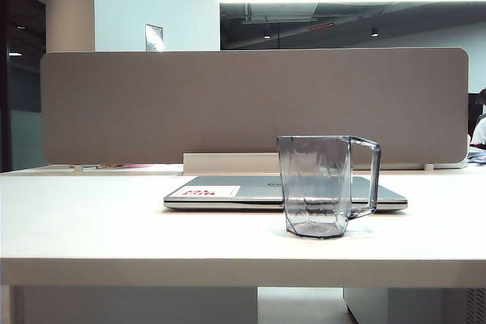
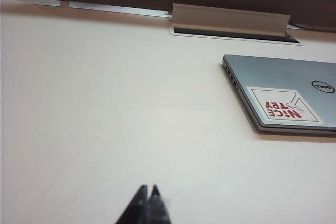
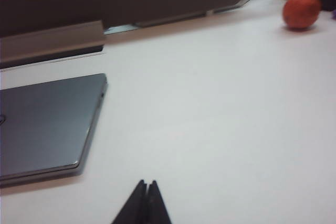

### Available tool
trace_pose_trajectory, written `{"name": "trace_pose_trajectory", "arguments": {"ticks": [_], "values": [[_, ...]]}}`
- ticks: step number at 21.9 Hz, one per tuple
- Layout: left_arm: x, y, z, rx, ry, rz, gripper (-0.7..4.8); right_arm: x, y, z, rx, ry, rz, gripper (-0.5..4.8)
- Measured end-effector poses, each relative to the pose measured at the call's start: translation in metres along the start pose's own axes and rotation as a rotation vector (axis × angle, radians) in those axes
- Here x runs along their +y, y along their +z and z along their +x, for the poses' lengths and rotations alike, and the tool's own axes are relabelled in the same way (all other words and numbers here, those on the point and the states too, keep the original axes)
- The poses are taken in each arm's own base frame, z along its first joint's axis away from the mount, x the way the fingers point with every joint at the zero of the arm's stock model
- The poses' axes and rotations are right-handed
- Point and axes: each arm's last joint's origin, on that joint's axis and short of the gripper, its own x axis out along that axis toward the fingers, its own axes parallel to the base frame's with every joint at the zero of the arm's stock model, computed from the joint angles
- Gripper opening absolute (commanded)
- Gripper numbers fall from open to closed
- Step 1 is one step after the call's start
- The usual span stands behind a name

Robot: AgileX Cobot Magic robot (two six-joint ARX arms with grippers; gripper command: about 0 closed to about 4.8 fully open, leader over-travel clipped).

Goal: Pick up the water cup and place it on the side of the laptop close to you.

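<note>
The water cup, a clear grey-tinted faceted mug with a squared handle, stands upright on the white table in front of the closed laptop, on its near side and toward its right end. Neither wrist view shows the cup. The silver laptop carries a round logo and a white sticker with red print; its other corner appears in the right wrist view. My left gripper is shut and empty above bare table. My right gripper is shut and empty, off the laptop's corner. No gripper appears in the exterior view.
A grey partition panel closes off the table's far edge, with a raised cable flap behind the laptop. An orange-red round object lies far off on the table in the right wrist view.
</note>
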Motion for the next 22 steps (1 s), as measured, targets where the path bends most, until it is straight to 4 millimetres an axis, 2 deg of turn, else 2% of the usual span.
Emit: {"name": "trace_pose_trajectory", "arguments": {"ticks": [12, 22], "values": [[0.000, 0.000, 0.000, 0.000, 0.000, 0.000, -0.03, -0.010, -0.002, -0.017, 0.004, 0.070, -0.040, -0.01], [0.000, 0.000, 0.000, 0.000, 0.000, 0.000, -0.03, -0.011, -0.007, -0.020, 0.046, 0.077, -0.057, -0.01]]}}
